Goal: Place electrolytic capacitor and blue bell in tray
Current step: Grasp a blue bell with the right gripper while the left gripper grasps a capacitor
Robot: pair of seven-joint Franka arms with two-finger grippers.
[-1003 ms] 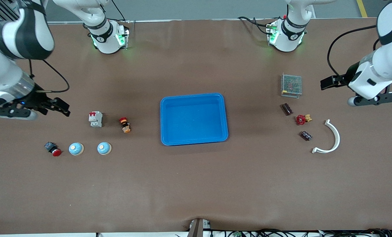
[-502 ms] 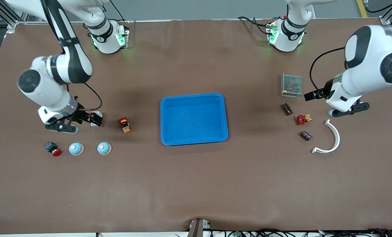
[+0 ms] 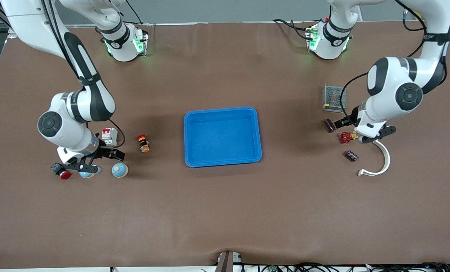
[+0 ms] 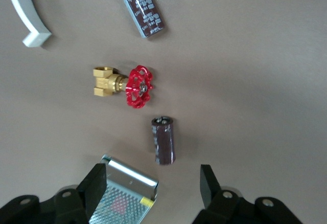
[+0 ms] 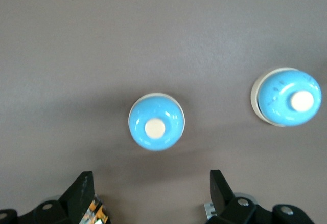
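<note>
The bright blue tray (image 3: 222, 113) lies at the table's middle and holds nothing. Two blue bells sit toward the right arm's end: one (image 3: 119, 170) (image 5: 156, 122) in plain sight, the other (image 3: 85, 174) (image 5: 286, 97) partly hidden under the hand. My right gripper (image 3: 91, 163) (image 5: 149, 188) hangs open and empty over them. Two dark cylindrical capacitors lie toward the left arm's end: one (image 3: 329, 125) (image 4: 163, 139) beside the mesh box, one (image 3: 352, 155) (image 4: 144, 12) beside the white arc. My left gripper (image 3: 362, 130) (image 4: 152, 183) is open and empty above them.
A red-handled brass valve (image 3: 346, 136) (image 4: 127, 85), a white arc piece (image 3: 383, 158) and a grey mesh box (image 3: 334, 97) lie near the capacitors. A white breaker (image 3: 110, 136), an orange-red button (image 3: 144, 143) and a red push button (image 3: 60, 170) lie near the bells.
Both arms have swung in from the table's ends and come down: the right gripper is now over the bells, the left gripper over the valve and capacitors. Nothing on the table has moved.
</note>
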